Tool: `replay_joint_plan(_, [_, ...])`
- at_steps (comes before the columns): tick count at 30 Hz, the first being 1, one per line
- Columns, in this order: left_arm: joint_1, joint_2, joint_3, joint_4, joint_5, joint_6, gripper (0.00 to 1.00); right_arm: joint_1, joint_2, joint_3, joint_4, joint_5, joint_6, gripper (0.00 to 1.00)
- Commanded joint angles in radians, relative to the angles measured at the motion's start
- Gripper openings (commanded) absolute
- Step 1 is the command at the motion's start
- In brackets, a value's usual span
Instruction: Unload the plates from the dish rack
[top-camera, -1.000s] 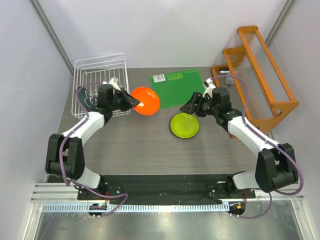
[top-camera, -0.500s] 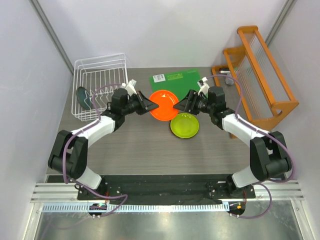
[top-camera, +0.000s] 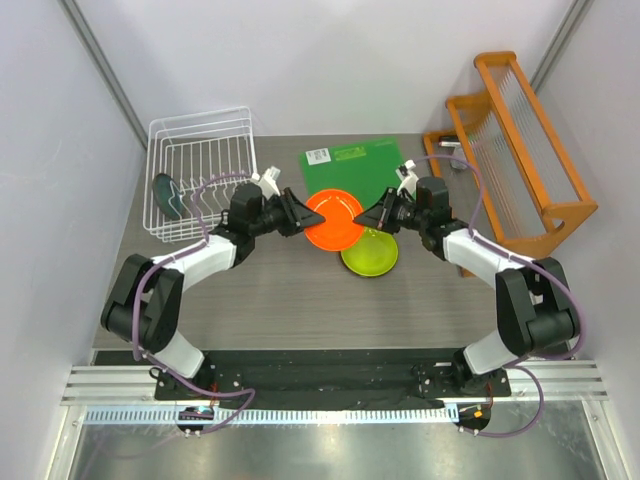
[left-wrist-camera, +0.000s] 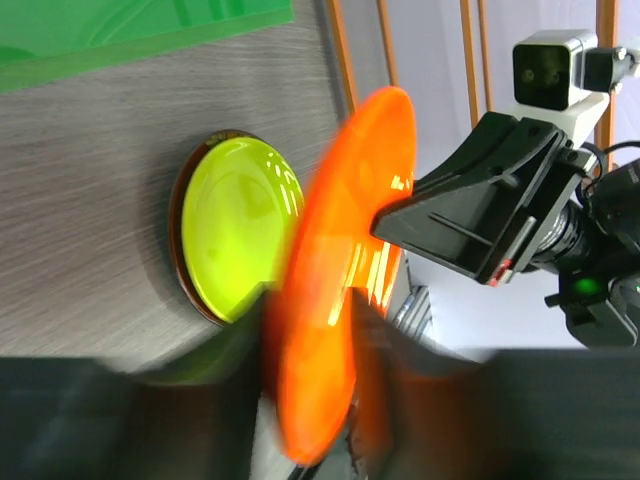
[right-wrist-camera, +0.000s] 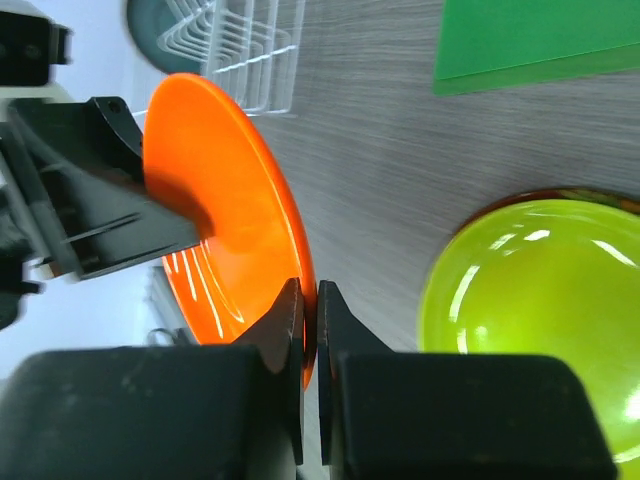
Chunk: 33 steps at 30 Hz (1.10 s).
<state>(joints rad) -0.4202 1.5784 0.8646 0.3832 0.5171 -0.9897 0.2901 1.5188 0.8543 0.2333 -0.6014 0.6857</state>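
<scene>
The orange plate (top-camera: 335, 218) (left-wrist-camera: 340, 300) (right-wrist-camera: 220, 230) hangs roughly level above the table, held between both grippers. My left gripper (top-camera: 305, 213) (left-wrist-camera: 310, 320) has its fingers close on either side of the plate's left rim. My right gripper (top-camera: 362, 217) (right-wrist-camera: 308, 300) is shut on the opposite rim. Just below and to the right, the lime green plate (top-camera: 372, 255) (left-wrist-camera: 235, 240) (right-wrist-camera: 540, 310) lies on the table, with a dark reddish rim (left-wrist-camera: 178, 250) showing under it. A dark grey-blue plate (top-camera: 167, 193) stands in the white wire dish rack (top-camera: 200, 170) at the back left.
A flat green mat (top-camera: 355, 170) lies behind the plates. An orange wooden rack (top-camera: 520, 160) with clear slats stands along the right edge. Grey walls close in on the left and behind.
My left gripper carried the orange plate rightwards from beside the rack to over the lime green plate. My right gripper moved left to meet it and shut on its far rim.
</scene>
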Motion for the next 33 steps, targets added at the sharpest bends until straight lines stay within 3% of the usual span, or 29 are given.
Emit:
replay_joint_plan(1, [-0.012, -0.011, 0.023, -0.002, -0.008, 0.045, 0.56, -0.031, -0.083, 0.000, -0.120, 0.110, -0.103, 0.01])
replay_joint_plan(2, [-0.012, -0.021, 0.034, -0.041, -0.028, 0.066, 0.75, -0.043, -0.113, -0.011, -0.136, 0.130, -0.112, 0.01])
replay_joint_plan(5, [-0.012, -0.050, 0.080, -0.215, -0.150, 0.178, 0.95, -0.095, -0.163, -0.021, -0.227, 0.215, -0.144, 0.01])
replay_joint_plan(12, [-0.012, -0.190, 0.204, -0.608, -0.696, 0.463, 1.00, -0.117, -0.194, -0.032, -0.436, 0.321, -0.232, 0.03])
replay_joint_plan(13, [-0.012, -0.204, 0.215, -0.630, -0.826, 0.515, 0.99, -0.118, -0.189, -0.029, -0.448, 0.331, -0.236, 0.03])
replay_joint_plan(16, [-0.008, -0.242, 0.241, -0.670, -1.045, 0.577, 0.99, -0.120, -0.157, -0.023, -0.476, 0.331, -0.247, 0.04])
replay_joint_plan(22, [0.070, -0.281, 0.252, -0.685, -1.209, 0.640, 0.99, -0.120, -0.099, -0.006, -0.476, 0.325, -0.259, 0.05])
replay_joint_plan(30, [0.221, -0.305, 0.231, -0.681, -1.122, 0.589, 1.00, -0.121, -0.032, 0.008, -0.442, 0.255, -0.276, 0.10])
replay_joint_plan(33, [0.247, -0.295, 0.234, -0.675, -1.109, 0.586, 0.99, -0.120, -0.022, 0.012, -0.431, 0.226, -0.288, 0.36])
